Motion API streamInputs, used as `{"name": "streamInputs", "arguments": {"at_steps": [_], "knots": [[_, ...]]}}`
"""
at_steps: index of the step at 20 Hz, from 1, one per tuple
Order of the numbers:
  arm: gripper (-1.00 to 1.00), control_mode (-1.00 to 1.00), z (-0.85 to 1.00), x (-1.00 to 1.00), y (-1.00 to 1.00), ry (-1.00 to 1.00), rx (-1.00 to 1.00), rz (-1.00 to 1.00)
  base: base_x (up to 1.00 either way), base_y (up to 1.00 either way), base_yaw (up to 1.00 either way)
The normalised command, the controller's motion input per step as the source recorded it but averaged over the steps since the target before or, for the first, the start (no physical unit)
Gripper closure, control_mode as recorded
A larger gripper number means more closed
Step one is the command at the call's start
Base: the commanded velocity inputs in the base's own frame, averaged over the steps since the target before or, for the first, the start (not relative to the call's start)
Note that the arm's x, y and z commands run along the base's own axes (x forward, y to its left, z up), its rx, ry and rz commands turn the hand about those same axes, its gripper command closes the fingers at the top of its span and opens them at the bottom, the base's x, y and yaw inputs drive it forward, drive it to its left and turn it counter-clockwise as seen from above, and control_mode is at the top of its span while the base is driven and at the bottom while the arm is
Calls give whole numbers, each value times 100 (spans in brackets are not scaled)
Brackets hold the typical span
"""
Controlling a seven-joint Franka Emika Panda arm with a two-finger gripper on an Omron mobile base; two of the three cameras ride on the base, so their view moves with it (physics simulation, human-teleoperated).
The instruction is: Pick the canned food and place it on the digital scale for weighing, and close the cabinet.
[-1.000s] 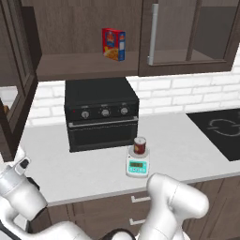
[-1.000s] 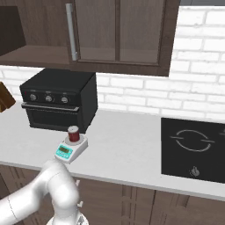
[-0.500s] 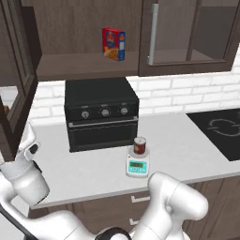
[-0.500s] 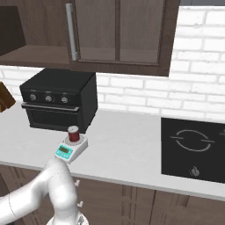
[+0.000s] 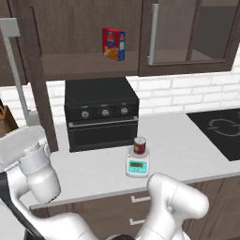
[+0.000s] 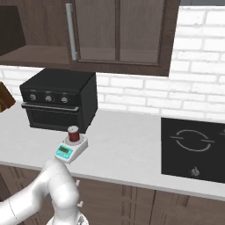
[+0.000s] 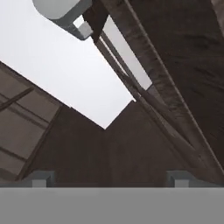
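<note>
Gripper (image 7: pixel 109 177) spread, nothing between the tips, aimed up along the cabinet (image 7: pixel 175 74) door edge just ahead. Well off to its right, the can (image 5: pixel 139 145) stands upright on the scale (image 5: pixel 137 165), on the counter (image 5: pixel 187 145) before the oven (image 5: pixel 101 112).

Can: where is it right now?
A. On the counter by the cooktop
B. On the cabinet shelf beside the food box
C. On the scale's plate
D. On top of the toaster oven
C. The can stands upright on the scale, on the counter in front of the toaster oven; the right base view shows the same.
</note>
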Motion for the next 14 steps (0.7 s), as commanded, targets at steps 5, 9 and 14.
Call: {"name": "streamInputs", "arguments": {"at_steps": [5, 9, 14], "knots": [[-100, -100, 72, -24, -98, -4, 47, 0, 0, 0, 0], [-100, -100, 73, -32, -100, 0, 47, 0, 0, 0, 0], [-100, -100, 68, -19, -100, 1, 47, 0, 0, 0, 0]]}}
